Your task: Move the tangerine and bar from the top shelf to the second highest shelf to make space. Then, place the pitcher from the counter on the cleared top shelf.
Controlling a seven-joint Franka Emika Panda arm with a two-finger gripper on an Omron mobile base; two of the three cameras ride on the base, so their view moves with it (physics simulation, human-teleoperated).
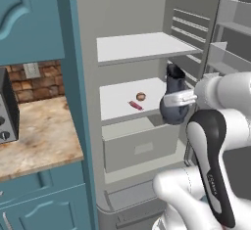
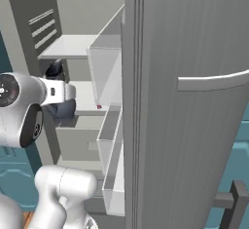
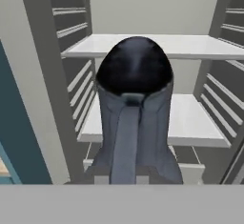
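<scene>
Marbled beige-and-brown stone surface (image 1: 34,141) at left. In the open grey fridge, the flat white top shelf (image 1: 139,46) is bare. On the white second shelf (image 1: 122,99): thin red-pink wrapped bar (image 1: 135,105), long axis slanting toward the front right, with the round tangerine (image 1: 141,96) just beside it. Dark blue-grey bulbous pitcher (image 1: 173,97) stands upright, neck up, clamped in the closed end effector (image 1: 177,99) at the shelf's right front edge.

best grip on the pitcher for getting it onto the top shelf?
As the hand has it now: closed on the pitcher by its handle, from the open front of the fridge. The wide belly below looks too broad to grip. The top shelf is bare, so it should slide straight in.
</scene>
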